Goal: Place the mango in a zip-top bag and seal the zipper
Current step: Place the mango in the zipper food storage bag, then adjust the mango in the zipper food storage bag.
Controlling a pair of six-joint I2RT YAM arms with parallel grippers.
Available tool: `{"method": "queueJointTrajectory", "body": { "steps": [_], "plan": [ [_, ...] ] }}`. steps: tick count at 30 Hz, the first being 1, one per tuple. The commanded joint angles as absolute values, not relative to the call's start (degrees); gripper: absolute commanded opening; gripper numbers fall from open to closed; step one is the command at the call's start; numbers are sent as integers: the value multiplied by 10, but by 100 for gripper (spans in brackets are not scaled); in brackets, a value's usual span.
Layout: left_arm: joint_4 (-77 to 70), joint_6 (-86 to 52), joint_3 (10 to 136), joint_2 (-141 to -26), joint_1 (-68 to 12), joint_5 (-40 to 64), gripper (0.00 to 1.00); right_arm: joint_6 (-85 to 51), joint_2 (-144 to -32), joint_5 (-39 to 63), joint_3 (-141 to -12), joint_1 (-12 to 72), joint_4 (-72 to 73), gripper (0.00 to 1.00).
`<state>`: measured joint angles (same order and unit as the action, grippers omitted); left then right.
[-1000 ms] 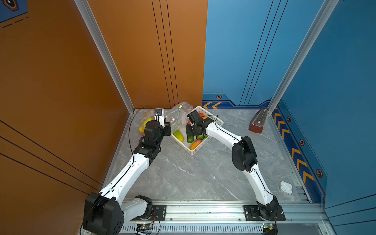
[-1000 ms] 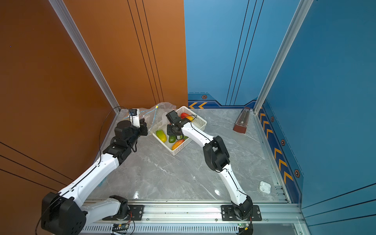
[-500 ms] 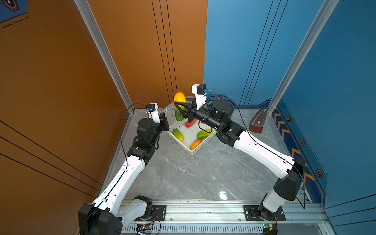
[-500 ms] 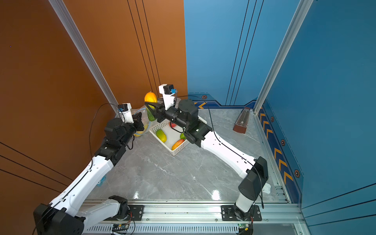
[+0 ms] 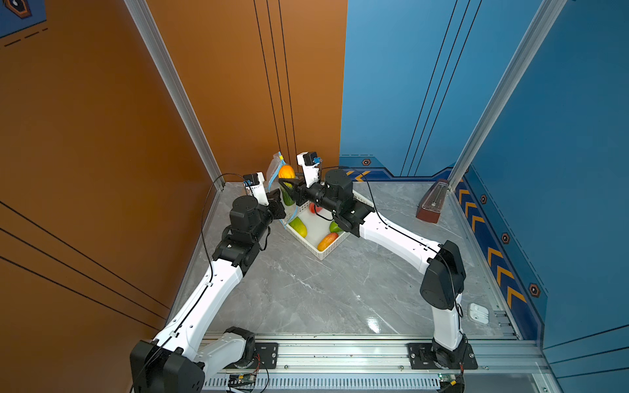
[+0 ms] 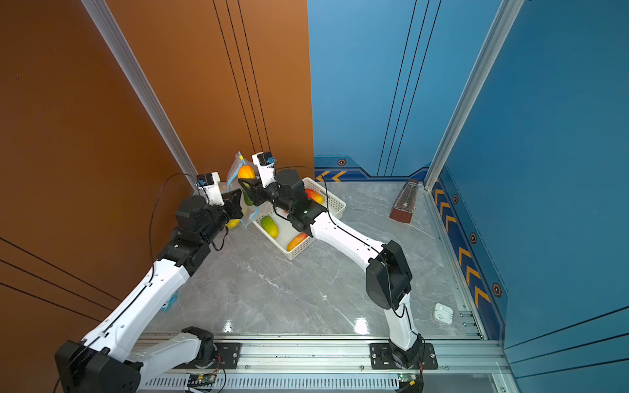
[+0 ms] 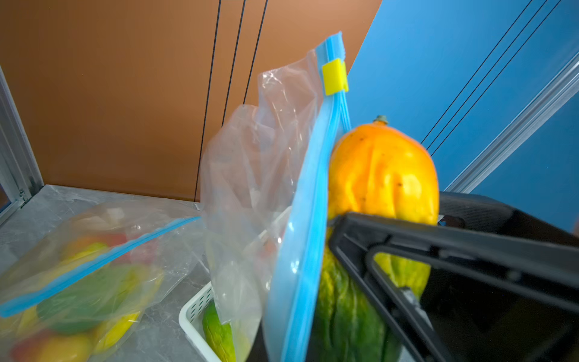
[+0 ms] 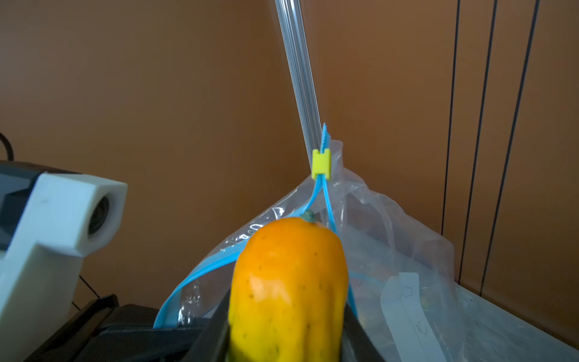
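The mango [image 5: 286, 173] [image 6: 246, 172], orange on top and green below, stands upright in my right gripper [image 5: 289, 190] [image 8: 286, 313], which is shut on its middle. The clear zip-top bag [image 5: 274, 166] [image 6: 235, 167] [image 7: 260, 175] [image 8: 391, 238] hangs raised beside it. Its blue zipper is parted below the yellow slider [image 7: 335, 76] [image 8: 321, 164]. The mango's tip [image 7: 382, 169] is still outside the bag, in front of the two zipper strips at the mouth. My left gripper [image 5: 276, 204] [image 6: 235, 200] is shut on the bag's lower zipper edge; its jaws are hidden in the left wrist view.
A white basket [image 5: 320, 253] [image 6: 292, 253] holding several fruits stands just below the grippers. Another bag full of fruit [image 7: 78, 266] lies on the table by the orange wall. A brown metronome [image 5: 434, 204] stands at the right, and a small white object [image 5: 478, 313] lies near the front rail.
My right gripper has lifted the mango out of the basket up to the bag's mouth. My left gripper has raised the bag a little higher.
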<state>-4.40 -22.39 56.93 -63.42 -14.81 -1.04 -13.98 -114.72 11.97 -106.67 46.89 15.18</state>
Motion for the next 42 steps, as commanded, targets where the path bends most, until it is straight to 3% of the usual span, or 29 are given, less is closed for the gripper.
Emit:
{"method": "queueJointTrajectory", "body": {
  "steps": [1, 4, 8, 10, 16, 21, 24, 28, 32, 34, 37, 42],
  "plan": [
    [-46, -275, 586, -625, -124, 30, 0, -107, -1174, 118, -1086, 472, 189, 24],
    [-45, -291, 586, -620, -103, 34, 0, -110, -1202, 124, -1115, 469, 153, 54],
    [-27, -280, 610, -622, -79, 3, 0, -113, -1200, 150, -1140, 465, 104, 73],
    [-13, -271, 619, -634, -69, 4, 0, -129, -1192, 173, -1139, 461, 94, 76],
    [-23, -290, 608, -655, -54, 22, 0, -141, -1120, 162, -1117, 452, 54, 73],
    [-37, -324, 618, -663, -51, 58, 0, -149, -1168, 176, -1170, 452, -15, 42],
    [-36, -362, 627, -669, -50, 76, 0, -149, -1184, 166, -1162, 460, 5, 40],
    [3, -394, 654, -685, -49, 77, 0, -137, -1185, 142, -1160, 459, -8, 49],
    [22, -385, 665, -699, -54, 41, 0, -143, -1146, 106, -1117, 443, -38, 67],
    [22, -378, 667, -710, -63, 26, 0, -177, -1124, 113, -1095, 418, -64, 69],
    [14, -380, 669, -731, -72, 12, 0, -267, -1074, 183, -1007, 364, 20, 74],
    [8, -381, 689, -760, -79, -1, 0, -288, -1017, 223, -937, 345, 54, 77]
  ]
}}
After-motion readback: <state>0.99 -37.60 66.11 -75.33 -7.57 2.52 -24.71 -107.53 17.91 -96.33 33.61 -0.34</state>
